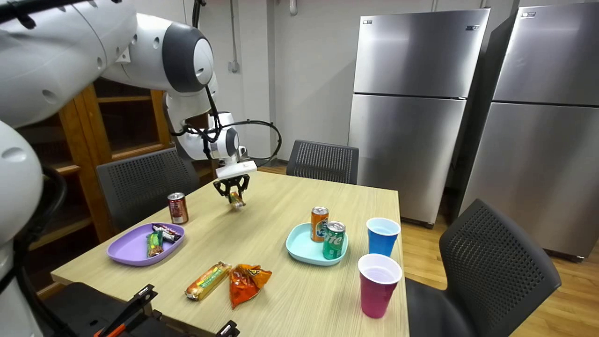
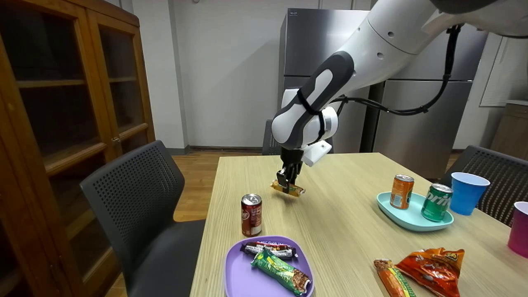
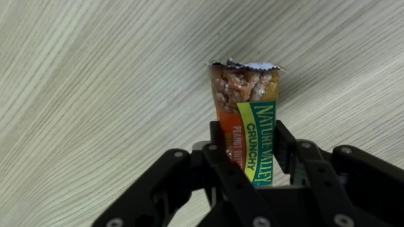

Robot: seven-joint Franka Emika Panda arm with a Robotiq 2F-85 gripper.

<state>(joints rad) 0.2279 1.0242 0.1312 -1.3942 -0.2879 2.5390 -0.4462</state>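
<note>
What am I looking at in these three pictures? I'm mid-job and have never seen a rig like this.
The machine is one jointed white robot arm ending in a black two-fingered tool. Two pictures come from cameras standing outside it; the close-up is the wrist camera's view. The tool is closed on a wrapped Nature Valley bar, gripping it from both sides. On the table, a purple plate holds a dark-wrapped snack and a green-wrapped bar, with a dark red can beside it. A teal plate carries an orange can and a green can; near it stand a blue cup and a magenta cup. Another wrapped bar lies beside an orange snack bag.
</note>
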